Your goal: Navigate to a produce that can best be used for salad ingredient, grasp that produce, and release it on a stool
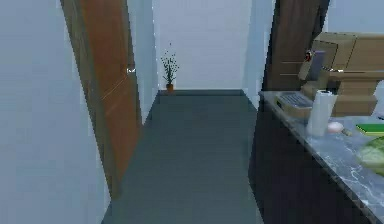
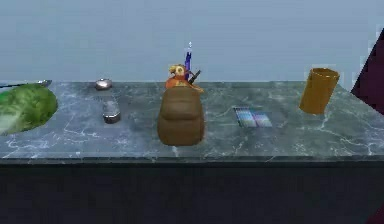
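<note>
**On the counter's far left, the salad green waits off the arm's line**

At the far left edge of the arm side view, a broad, leafy green head of produce (image 2: pixel 22 107), most likely a lettuce, lies on the dark grey marbled countertop (image 2: pixel 300 138), partly cut by the frame. It seems to appear again as a dull green mass (image 1: pixel 376 155) at the lower right edge of the forward view.

To its right in the arm side view lie a small grey oblong object (image 2: pixel 111 109) and, higher up, a small round silver piece (image 2: pixel 103 85). A rounded brown lump (image 2: pixel 181 120) sits at the centre with an orange holder of pens (image 2: pixel 184 75) behind it. Further right are a flat multicoloured card (image 2: pixel 251 117) and an orange-brown cylindrical cup (image 2: pixel 318 91).

In the forward view, a white paper-towel roll (image 1: pixel 321 112) stands on the counter at the right, and a brown wooden door (image 1: pixel 105 85) stands closed at the left.

The step in hand looks like the last of the approach. The gripper's state cannot be told. Next, the base likely needs to roll forward until the green head sits near the middle of the arm side view. Only then should the arm lift and extend to grasp it.
</note>
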